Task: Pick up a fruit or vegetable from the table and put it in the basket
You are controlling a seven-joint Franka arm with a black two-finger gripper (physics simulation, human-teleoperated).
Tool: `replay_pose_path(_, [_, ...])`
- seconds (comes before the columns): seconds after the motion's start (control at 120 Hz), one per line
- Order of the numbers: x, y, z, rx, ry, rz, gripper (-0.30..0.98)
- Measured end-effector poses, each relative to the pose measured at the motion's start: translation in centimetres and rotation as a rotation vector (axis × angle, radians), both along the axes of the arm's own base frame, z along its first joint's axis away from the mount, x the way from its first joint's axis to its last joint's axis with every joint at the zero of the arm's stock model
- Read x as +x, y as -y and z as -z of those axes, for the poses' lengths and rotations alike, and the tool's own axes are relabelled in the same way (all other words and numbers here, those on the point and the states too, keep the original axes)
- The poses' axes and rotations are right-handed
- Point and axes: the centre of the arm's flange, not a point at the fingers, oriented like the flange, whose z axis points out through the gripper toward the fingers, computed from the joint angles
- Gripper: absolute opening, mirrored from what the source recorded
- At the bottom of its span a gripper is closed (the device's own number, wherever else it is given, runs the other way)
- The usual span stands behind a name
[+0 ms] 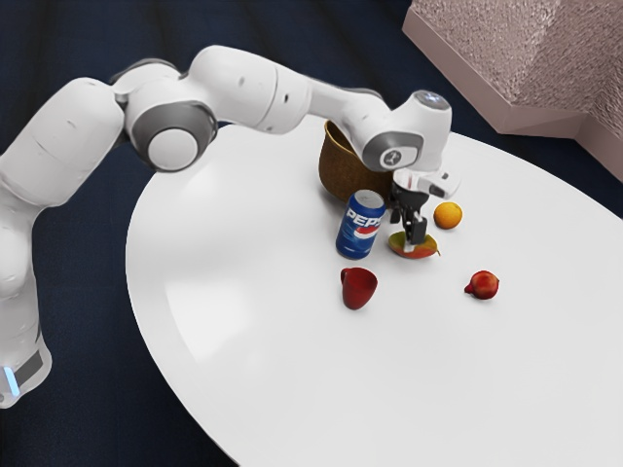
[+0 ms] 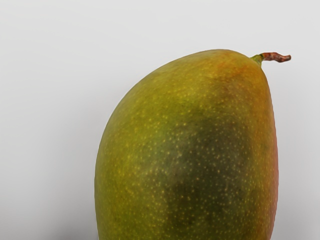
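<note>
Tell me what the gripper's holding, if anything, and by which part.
Can't tell: the gripper is at the mango, but whether it holds it isn't clear.

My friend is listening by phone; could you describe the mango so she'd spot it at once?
On the white table, find the blue Pepsi can. The mango lies beside it, toward the exterior view's right. Green, yellow and red, it is oval, unlike the rounder orange and red pomegranate.

The claw [image 1: 413, 239] points down at the mango [image 1: 424, 251]
</note>
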Motion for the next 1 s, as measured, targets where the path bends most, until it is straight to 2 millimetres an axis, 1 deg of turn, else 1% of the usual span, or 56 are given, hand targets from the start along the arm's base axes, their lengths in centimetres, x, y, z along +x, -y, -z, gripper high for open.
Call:
replay_pose_path(0.15, [0.3,0.2,0.9,-0.001,0.004,0.005,0.69])
replay_pose_path(0.392, [0.6,0.3,1.6,0.0,0.016,0.007,0.69])
replay_pose_path(0.592, [0.9,0.3,3.0,-0.002,0.011,0.008,0.68])
replay_pose_path(0.633, [1.0,0.4,3.2,-0.002,0.014,0.01,0.65])
replay_pose_path(0.717, [1.1,0.6,3.0,-0.001,0.03,0.01,0.48])
replay_pose_path(0.758, [1.2,0.7,2.8,0.001,0.039,0.01,0.43])
replay_pose_path(0.9, [1.4,0.8,2.2,0.007,0.07,0.003,0.35])
replay_pose_path(1.0, [1.4,0.7,0.9,0.019,0.102,-0.008,0.35])
